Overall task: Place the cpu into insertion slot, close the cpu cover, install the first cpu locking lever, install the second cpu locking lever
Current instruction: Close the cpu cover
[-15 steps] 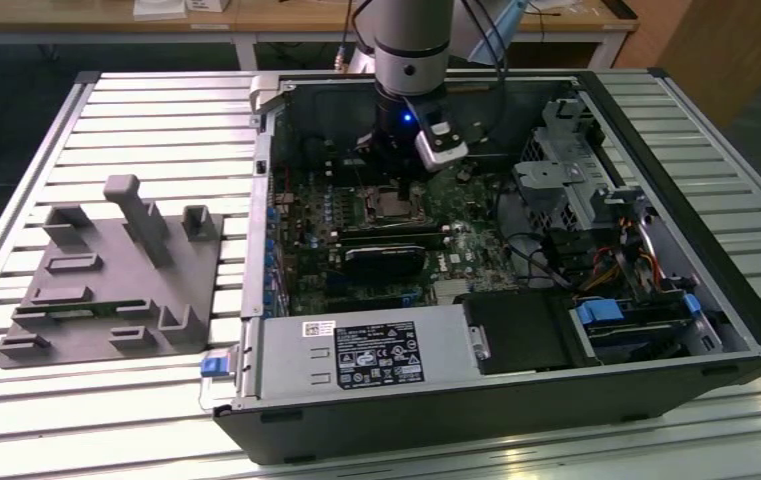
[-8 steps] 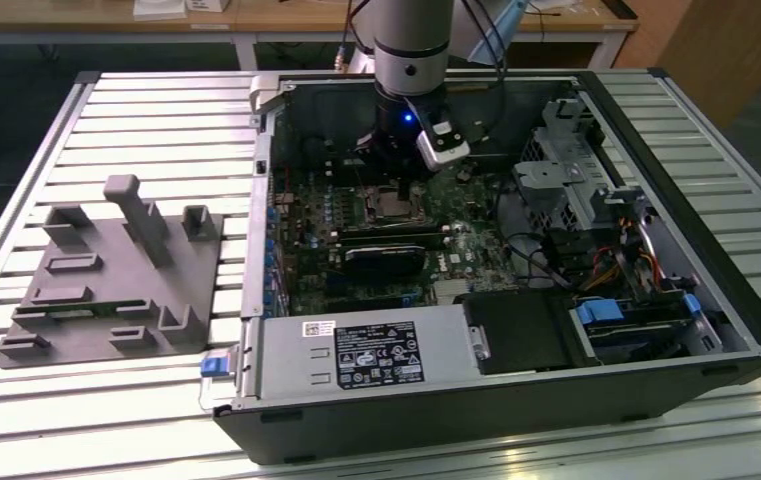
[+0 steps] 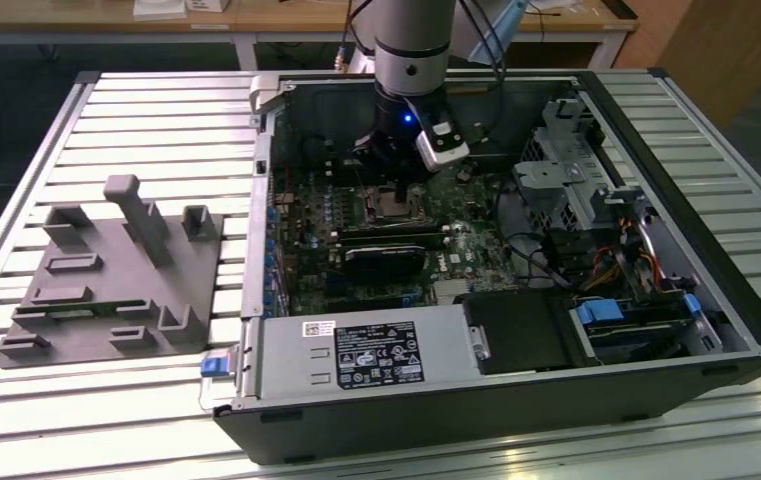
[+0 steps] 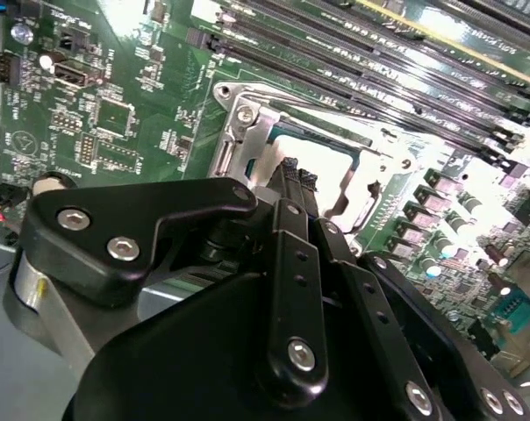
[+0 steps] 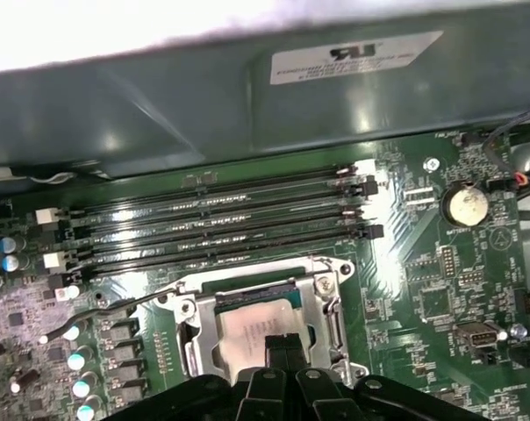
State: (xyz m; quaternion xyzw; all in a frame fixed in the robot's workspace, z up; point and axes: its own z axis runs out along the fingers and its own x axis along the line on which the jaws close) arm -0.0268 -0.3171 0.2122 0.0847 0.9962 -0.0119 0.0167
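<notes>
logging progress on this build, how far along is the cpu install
Done: the cpu sits in the insertion slot, the cpu cover down over it. In hand: the claw is low over the cover. Left: one locking lever looks unlatched.

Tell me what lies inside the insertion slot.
The cpu lies in the insertion slot, its dull metal top showing through the cpu cover lying over it. The hand hides part of the chip; the slot's contacts beneath are covered.
</notes>
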